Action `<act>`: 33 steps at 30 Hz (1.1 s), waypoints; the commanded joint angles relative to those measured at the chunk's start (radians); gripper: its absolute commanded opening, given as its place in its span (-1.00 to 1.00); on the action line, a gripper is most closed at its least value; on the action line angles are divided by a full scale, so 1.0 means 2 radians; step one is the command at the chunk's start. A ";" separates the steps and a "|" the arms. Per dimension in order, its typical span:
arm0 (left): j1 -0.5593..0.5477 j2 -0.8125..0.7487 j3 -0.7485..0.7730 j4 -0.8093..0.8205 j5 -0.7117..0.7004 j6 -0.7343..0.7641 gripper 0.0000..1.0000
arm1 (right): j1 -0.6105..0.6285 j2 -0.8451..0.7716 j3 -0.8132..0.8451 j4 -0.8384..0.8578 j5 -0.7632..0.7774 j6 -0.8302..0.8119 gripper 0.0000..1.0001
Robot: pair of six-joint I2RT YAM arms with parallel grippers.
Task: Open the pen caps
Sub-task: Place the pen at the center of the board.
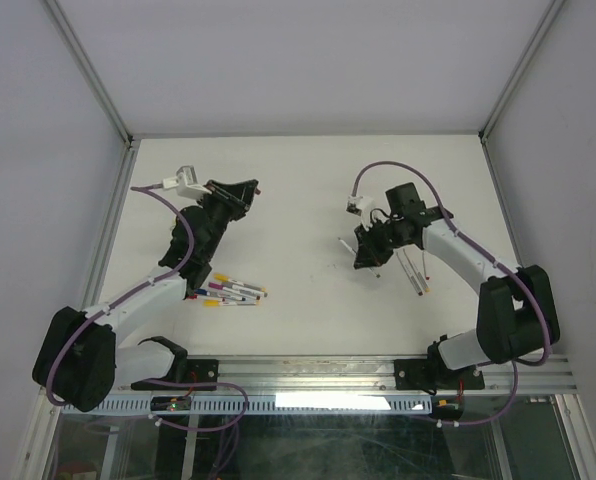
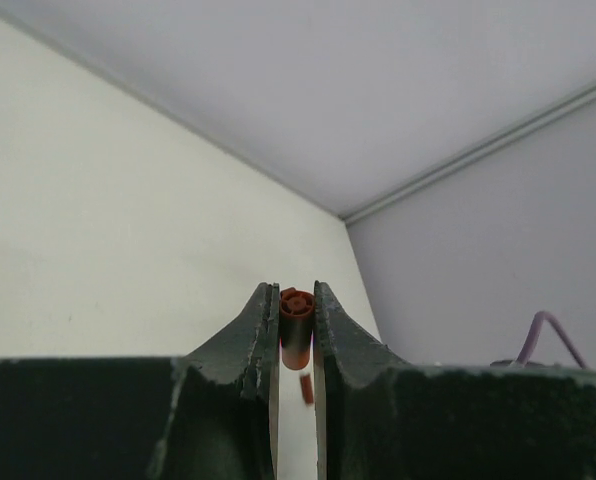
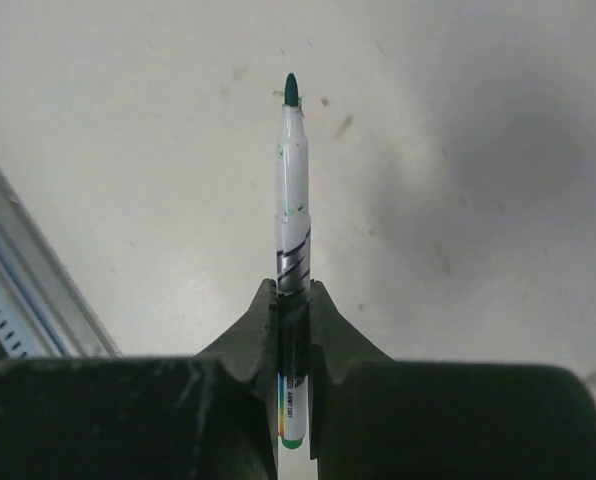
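Note:
My left gripper (image 2: 296, 295) is shut on a stubby dark red pen cap (image 2: 296, 322), which stands end-on between the fingertips. Through the gap below it, a small red bit shows. In the top view this gripper (image 1: 246, 190) is at the back left, with the red cap (image 1: 257, 187) at its tip. My right gripper (image 3: 293, 290) is shut on a white-barrelled pen (image 3: 291, 200) whose green tip (image 3: 291, 90) is bare and points away from me. In the top view the right gripper (image 1: 366, 257) hangs mid-right over the table.
Several capped pens (image 1: 230, 291) lie in a heap beside the left arm. A few thin pens (image 1: 415, 272) lie under the right forearm. A metal rail (image 1: 378, 370) runs along the near edge, and the enclosure walls (image 1: 278, 60) stand behind and at both sides.

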 commanded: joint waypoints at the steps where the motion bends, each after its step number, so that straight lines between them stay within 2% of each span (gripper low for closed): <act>1: 0.001 -0.005 -0.039 -0.012 0.076 -0.043 -1.00 | -0.007 -0.041 -0.056 -0.015 0.162 -0.018 -1.00; 4: 0.000 0.005 -0.051 -0.012 0.095 -0.065 -1.00 | -0.036 -0.035 -0.074 -0.005 0.205 -0.014 -0.99; 10: -0.012 0.014 -0.056 -0.010 0.104 -0.080 -1.00 | -0.076 -0.021 -0.087 -0.016 0.239 -0.012 -0.96; 19: -0.030 0.037 -0.048 -0.005 0.101 -0.081 -1.00 | -0.081 0.004 -0.090 -0.013 0.278 0.011 -0.83; 25: -0.052 0.063 -0.035 0.000 0.098 -0.081 -1.00 | -0.081 0.007 -0.089 -0.015 0.272 0.015 -0.57; 33: -0.101 0.120 0.009 0.000 0.084 -0.078 -1.00 | -0.081 0.012 -0.088 -0.017 0.267 0.016 -0.49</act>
